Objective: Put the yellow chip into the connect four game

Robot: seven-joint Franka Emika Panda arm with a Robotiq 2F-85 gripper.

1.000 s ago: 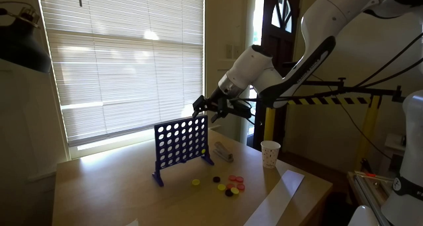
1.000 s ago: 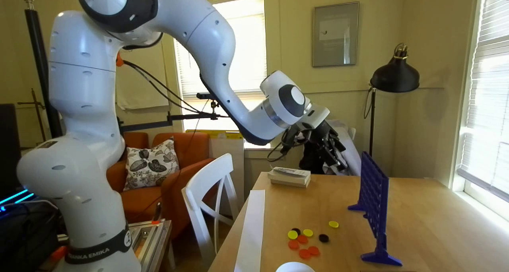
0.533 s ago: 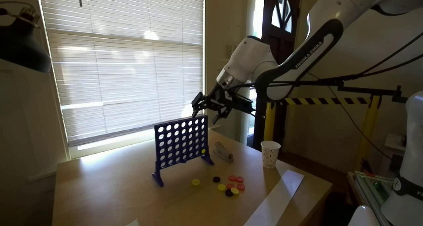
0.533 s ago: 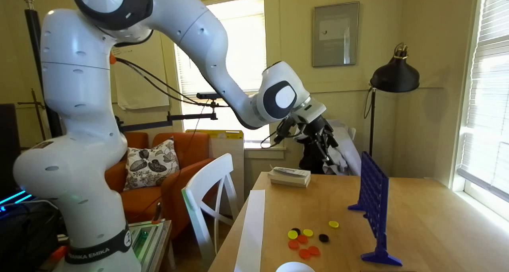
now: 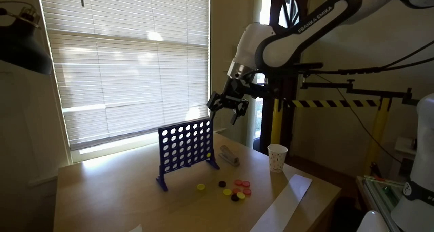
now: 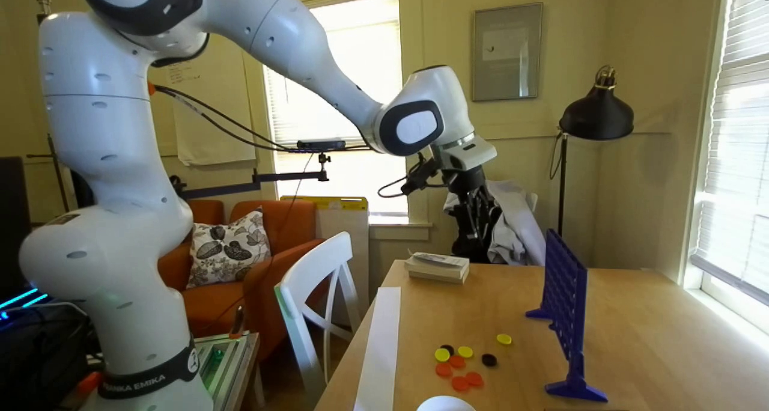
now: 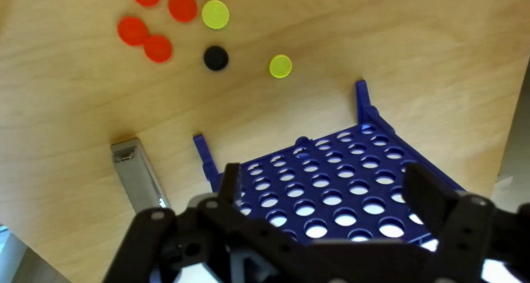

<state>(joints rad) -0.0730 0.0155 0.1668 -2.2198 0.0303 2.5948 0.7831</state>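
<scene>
Blue game board (image 5: 185, 146) sits on the left in an exterior view, yellow chip (image 5: 208, 155) at the right end of its bottom row, so I'd call it done. Gripper (image 5: 223, 118) hangs higher and further right, fingers (image 7: 229, 188) spread, nothing between them. Chip's below, so next is probably lifting clear. Btw the wrist view misses that chip, a finger covers the hole.

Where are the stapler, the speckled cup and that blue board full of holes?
Stapler (image 7: 139, 176): in the wrist view, middle of its body.
Speckled cup (image 5: 277, 160): in an exterior view, middle of its wall.
Blue board (image 7: 339, 184): in the wrist view, plastic between its holes.
</scene>
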